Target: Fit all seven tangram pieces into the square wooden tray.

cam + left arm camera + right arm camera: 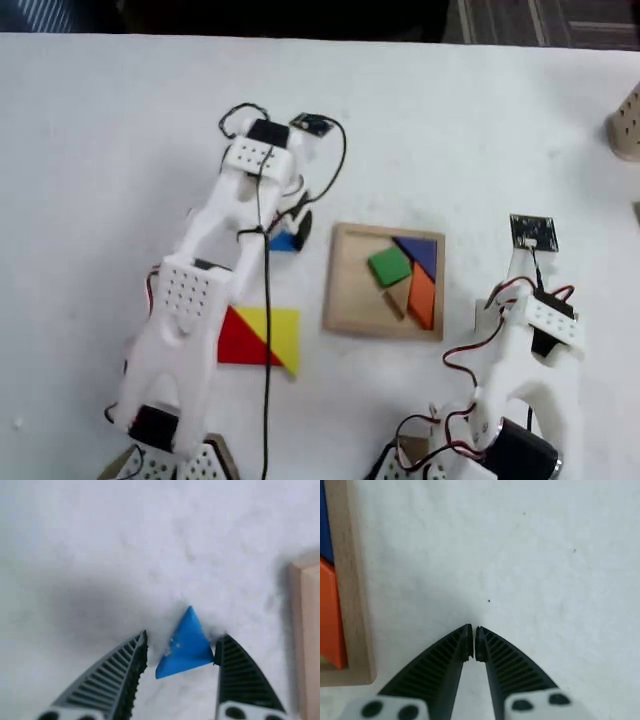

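The square wooden tray [340,300] lies mid-table and holds a green square [390,266], a dark blue triangle [420,252], an orange piece [422,296] and a tan piece [397,298]. A small blue triangle [185,645] lies flat on the table just left of the tray, and my left gripper [182,640] stands open around it, one finger on each side. The same blue triangle [282,241] peeks out under the left arm in the high view. A red triangle [240,342] and a yellow triangle [280,332] lie together left of the tray. My right gripper [473,642] is shut on nothing, over bare table right of the tray [355,605].
A cardboard object [626,125] stands at the table's right edge. The left arm's cable [266,350] runs across the red and yellow pieces. The table's far edge runs along the top of the high view.
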Action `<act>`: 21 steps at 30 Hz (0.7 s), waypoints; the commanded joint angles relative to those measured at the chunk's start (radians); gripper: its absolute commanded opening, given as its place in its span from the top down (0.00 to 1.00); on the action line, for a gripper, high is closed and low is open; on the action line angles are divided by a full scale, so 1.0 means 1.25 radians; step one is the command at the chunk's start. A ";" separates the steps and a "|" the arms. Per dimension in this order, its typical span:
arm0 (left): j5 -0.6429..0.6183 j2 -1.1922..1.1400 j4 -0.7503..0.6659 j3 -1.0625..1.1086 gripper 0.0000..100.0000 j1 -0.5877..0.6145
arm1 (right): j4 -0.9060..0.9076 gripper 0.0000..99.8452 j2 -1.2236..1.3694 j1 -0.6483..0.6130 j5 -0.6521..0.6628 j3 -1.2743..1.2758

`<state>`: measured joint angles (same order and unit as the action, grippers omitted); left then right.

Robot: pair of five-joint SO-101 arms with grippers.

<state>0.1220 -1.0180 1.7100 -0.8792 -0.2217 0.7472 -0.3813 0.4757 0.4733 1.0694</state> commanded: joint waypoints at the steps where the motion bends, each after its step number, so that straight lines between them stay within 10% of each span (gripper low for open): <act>1: 0.029 0.004 0.014 -0.027 0.78 0.015 | -0.013 0.98 -0.024 -0.006 0.011 -0.002; 21: 0.118 0.077 -0.015 -0.020 0.74 0.056 | -0.013 0.98 -0.024 -0.004 0.011 -0.002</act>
<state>0.2862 -1.0088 1.6947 -0.8869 -0.1711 0.7472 -0.3813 0.4757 0.4795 1.0694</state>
